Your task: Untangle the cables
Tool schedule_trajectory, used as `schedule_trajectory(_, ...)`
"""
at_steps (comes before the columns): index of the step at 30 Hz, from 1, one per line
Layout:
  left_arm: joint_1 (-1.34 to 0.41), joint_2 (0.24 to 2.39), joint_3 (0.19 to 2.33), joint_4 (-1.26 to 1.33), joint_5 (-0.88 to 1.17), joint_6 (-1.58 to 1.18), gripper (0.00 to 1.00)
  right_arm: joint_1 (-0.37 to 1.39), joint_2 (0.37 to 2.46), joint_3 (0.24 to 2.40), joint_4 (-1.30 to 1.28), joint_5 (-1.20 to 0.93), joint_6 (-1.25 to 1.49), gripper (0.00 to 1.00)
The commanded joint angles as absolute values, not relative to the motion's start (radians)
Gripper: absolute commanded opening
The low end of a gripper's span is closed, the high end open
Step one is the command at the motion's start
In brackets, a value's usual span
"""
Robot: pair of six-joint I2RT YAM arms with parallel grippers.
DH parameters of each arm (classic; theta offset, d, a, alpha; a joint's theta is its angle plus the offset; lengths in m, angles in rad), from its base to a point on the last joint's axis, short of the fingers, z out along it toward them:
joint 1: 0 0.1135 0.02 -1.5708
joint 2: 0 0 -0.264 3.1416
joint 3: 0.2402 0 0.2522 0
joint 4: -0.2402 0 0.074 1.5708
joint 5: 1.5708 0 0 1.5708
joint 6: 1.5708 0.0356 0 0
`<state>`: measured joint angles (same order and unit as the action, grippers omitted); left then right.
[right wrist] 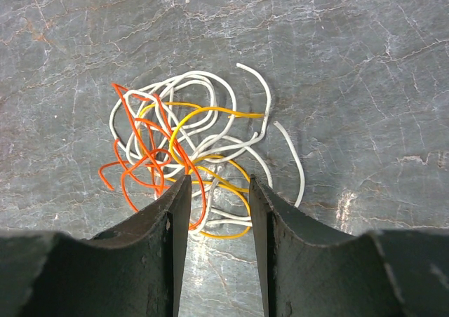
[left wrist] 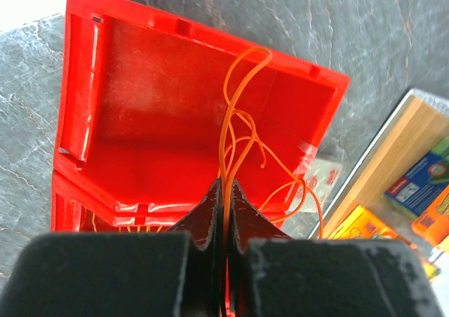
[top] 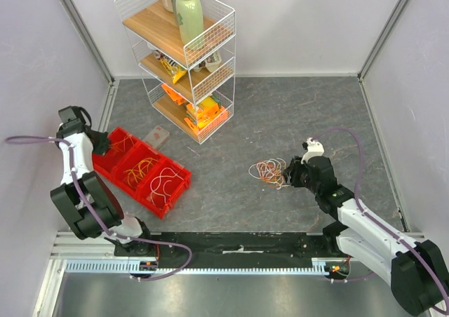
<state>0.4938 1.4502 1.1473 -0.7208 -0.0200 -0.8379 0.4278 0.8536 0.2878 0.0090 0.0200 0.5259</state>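
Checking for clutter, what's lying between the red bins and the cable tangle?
Nothing: top view shows bare table between the red bins and the tangle.

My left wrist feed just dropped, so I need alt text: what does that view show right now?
The left jaws are shut on an orange cable, which loops over a red bin on the grey table. A wooden shelf with colourful boxes sits at the right edge.
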Motion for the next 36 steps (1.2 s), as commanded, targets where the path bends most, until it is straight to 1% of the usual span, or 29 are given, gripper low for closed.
schedule_trajectory(1,0.569,1.467,1.126,-0.681,0.08,-0.956,0.02,0.425,0.864,0.29,0.051,0.011,0.509,0.46)
schedule_trajectory(2,0.577,1.46,1.115,-0.667,0.087,-0.957,0.02,0.425,0.865,0.29,0.049,0.012,0.509,0.46)
schedule_trajectory(3,0.578,1.454,1.105,-0.657,0.1,-0.953,0.06,0.425,0.867,0.29,0.052,0.009,0.509,0.46)
schedule_trajectory(4,0.58,1.45,1.098,-0.655,0.113,-0.95,0.11,0.425,0.867,0.29,0.051,0.012,0.509,0.46)
schedule_trajectory(6,0.581,1.427,1.085,-0.653,0.121,-0.954,0.36,0.425,0.87,0.293,0.052,0.011,0.508,0.46)
schedule_trajectory(7,0.58,1.405,1.075,-0.643,0.132,-0.956,0.43,0.423,0.873,0.291,0.052,0.009,0.508,0.46)
schedule_trajectory(9,0.581,1.355,1.043,-0.621,0.165,-0.963,0.52,0.423,0.874,0.291,0.052,0.008,0.506,0.46)
schedule_trajectory(11,0.58,1.315,1.031,-0.615,0.179,-0.962,0.54,0.425,0.876,0.291,0.054,0.008,0.508,0.46)
schedule_trajectory(14,0.58,1.272,1.023,-0.623,0.192,-0.945,0.63,0.425,0.877,0.295,0.054,0.006,0.506,0.47)
schedule_trajectory(15,0.575,1.252,1.017,-0.621,0.201,-0.943,0.64,0.423,0.879,0.295,0.054,0.005,0.506,0.46)
schedule_trajectory(16,0.571,1.23,1.006,-0.615,0.21,-0.939,0.77,0.423,0.88,0.295,0.054,0.005,0.506,0.46)
schedule_trajectory(17,0.56,1.217,0.999,-0.606,0.21,-0.933,0.96,0.425,0.882,0.293,0.055,0.003,0.506,0.46)
schedule_trajectory(22,0.548,1.158,0.971,-0.603,0.134,-0.93,0.97,0.423,0.897,0.301,0.055,0.003,0.505,0.46)
schedule_trajectory(27,0.549,1.187,0.997,-0.61,0.12,-0.939,0.98,0.425,0.894,0.298,0.054,0.003,0.505,0.46)
schedule_trajectory(29,0.548,1.225,1.043,-0.655,0.059,-0.916,0.97,0.425,0.894,0.301,0.055,0.003,0.506,0.47)
schedule_trajectory(31,0.548,1.258,1.075,-0.693,-0.014,-0.885,0.98,0.425,0.897,0.301,0.054,0.003,0.506,0.46)
schedule_trajectory(36,0.526,1.23,1.063,-0.68,-0.1,-0.845,0.99,0.425,0.903,0.301,0.057,0.003,0.503,0.46)
